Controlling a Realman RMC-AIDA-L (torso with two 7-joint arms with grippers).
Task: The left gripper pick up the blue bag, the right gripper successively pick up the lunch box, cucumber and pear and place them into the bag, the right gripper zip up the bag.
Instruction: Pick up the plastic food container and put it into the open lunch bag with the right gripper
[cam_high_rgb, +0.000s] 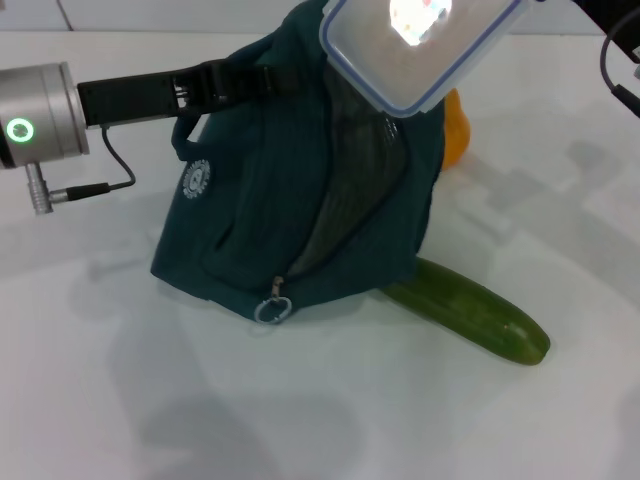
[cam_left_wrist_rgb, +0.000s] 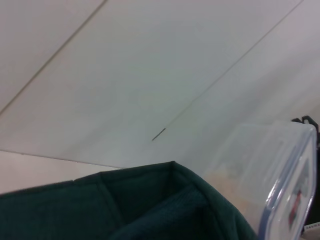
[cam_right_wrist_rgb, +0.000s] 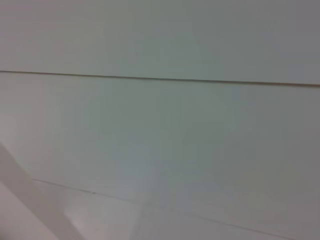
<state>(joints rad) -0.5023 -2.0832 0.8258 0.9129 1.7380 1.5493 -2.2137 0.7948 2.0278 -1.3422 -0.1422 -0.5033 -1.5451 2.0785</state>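
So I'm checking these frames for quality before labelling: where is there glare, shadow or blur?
Head view: a bright white glare spot on the clear blue-rimmed plastic lunch box, and soft shadows on the white table in front of the dark teal fabric bag. Left wrist view: that box is close and blurred. Right wrist view: only plain pale surface.

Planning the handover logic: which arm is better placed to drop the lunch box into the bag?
Right. The lunch box already hangs over the bag on that side, while the left gripper holds the bag's top.
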